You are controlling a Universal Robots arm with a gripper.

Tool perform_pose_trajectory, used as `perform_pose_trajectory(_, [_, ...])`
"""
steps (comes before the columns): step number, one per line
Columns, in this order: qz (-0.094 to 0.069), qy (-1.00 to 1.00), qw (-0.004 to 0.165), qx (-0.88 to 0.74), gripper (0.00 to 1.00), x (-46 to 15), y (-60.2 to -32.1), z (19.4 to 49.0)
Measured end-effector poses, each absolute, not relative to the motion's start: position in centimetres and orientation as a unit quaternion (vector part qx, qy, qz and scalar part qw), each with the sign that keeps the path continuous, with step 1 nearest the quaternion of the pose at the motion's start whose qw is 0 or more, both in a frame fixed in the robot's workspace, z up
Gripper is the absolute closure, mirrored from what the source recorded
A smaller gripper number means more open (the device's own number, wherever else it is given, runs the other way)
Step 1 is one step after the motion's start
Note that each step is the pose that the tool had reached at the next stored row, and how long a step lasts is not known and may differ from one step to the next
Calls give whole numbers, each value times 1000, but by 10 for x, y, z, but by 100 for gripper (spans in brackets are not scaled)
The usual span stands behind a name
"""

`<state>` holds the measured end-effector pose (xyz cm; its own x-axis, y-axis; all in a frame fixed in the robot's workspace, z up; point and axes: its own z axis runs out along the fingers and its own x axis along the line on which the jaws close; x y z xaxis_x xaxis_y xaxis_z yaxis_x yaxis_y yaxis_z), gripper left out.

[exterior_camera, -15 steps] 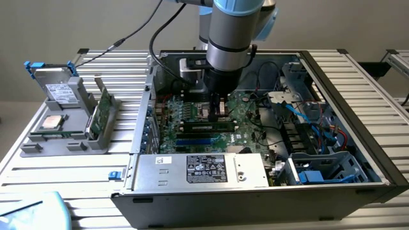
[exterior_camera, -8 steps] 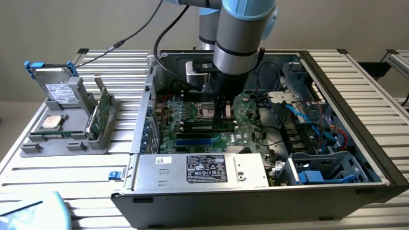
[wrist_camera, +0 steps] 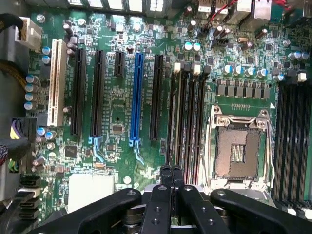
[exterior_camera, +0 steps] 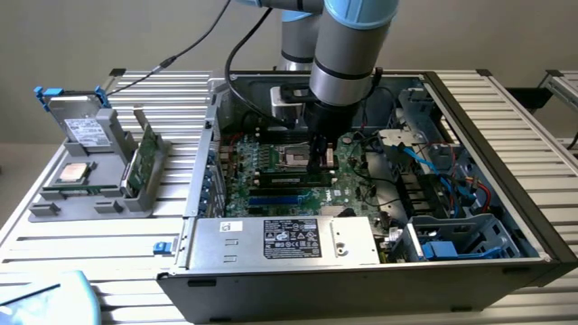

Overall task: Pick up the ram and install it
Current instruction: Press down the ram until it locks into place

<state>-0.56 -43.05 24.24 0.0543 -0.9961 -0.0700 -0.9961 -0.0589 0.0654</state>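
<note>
End effector [wrist_camera: 171, 176] clenched — apparently empty — over the motherboard [wrist_camera: 122, 122] in a case [exterior_camera: 505, 271] on a slatted table [exterior_camera: 81, 237].

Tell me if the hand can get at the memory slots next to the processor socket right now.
Probably yes. The hand, fingers shut, hangs inside the open case right over the memory slots, and nothing seems to lie between them; the loose cables sit off to the side.

Slim dark-green ram [exterior_camera: 291, 179], upright on edge, in motherboard memory slot [exterior_camera: 271, 184]
</note>
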Motion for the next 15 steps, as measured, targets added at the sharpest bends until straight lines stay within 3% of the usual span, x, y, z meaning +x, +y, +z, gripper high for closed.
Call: perform_pose_trajectory(15, [48, 690, 0, -722, 89, -1, -430, 240])
